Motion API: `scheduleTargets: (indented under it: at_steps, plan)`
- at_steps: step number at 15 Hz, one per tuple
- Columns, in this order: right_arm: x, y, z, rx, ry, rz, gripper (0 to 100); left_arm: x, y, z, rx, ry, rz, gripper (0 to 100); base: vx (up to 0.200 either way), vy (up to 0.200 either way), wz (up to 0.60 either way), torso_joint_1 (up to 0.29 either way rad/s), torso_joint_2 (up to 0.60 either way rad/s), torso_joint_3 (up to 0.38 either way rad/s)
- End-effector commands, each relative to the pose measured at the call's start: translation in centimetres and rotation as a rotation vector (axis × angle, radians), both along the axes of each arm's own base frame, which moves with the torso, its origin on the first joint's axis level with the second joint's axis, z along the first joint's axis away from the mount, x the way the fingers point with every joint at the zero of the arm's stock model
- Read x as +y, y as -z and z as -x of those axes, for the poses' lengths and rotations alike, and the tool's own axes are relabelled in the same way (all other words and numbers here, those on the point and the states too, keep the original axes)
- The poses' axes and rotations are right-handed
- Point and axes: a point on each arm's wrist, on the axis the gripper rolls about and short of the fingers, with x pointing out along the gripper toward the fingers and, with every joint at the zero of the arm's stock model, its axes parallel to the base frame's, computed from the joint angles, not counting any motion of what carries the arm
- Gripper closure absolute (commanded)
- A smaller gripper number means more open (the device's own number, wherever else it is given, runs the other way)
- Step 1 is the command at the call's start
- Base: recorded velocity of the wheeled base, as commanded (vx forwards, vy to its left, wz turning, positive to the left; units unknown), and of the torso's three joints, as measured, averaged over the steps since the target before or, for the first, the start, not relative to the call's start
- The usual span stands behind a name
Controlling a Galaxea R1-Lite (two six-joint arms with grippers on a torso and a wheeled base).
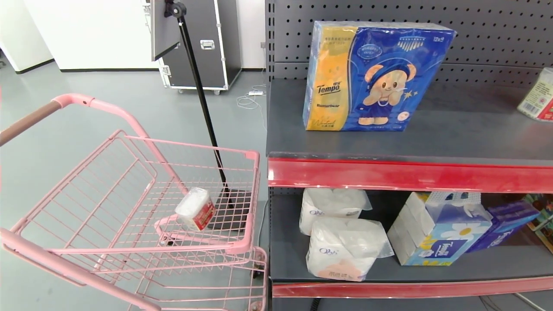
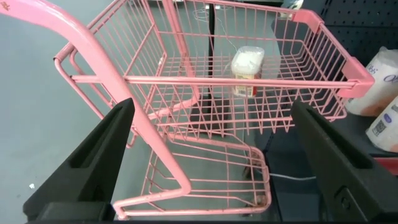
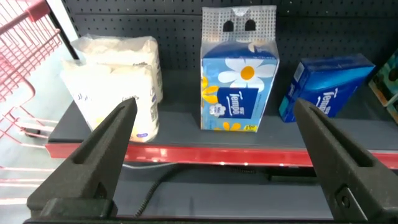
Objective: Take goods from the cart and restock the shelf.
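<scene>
Pink cart [image 1: 129, 142] holds one white tub [image 1: 195, 208], black stand [image 1: 202, 103] at its 1 o'clock, shelf [image 1: 453, 129] at 3 o'clock; left fingers [image 2: 99, 149] and right fingers [image 3: 93, 155] gape wide, empty.

A shop corner with studio gear nearby.
A grey metal shelf [image 1: 453, 129] with pegboard back [image 1: 497, 39] and red price rails [image 1: 410, 175] holds packed tissues [image 1: 371, 77] on top and paper rolls [image 1: 341, 248] below. A pink wire shopping cart [image 1: 255, 190] stands just beside its end, and a black flight case [image 1: 203, 43] sits behind on bare grey floor.
</scene>
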Motion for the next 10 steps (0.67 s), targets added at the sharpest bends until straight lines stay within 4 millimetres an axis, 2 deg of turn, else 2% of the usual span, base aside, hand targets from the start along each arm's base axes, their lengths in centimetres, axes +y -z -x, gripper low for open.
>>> scheduleTargets:
  at_steps: [1,10]
  plan:
    - [0.00,0.01,-0.01,0.002,-0.001,0.000,0,0.00,0.01,0.00,0.001,-0.001,0.000,0,0.000,0.000,0.00,0.000,0.00,0.000]
    - [0.00,0.01,-0.01,0.002,-0.001,0.000,0,0.00,0.00,-0.03,0.004,0.000,0.000,0,0.000,0.000,0.00,0.000,0.00,0.000]
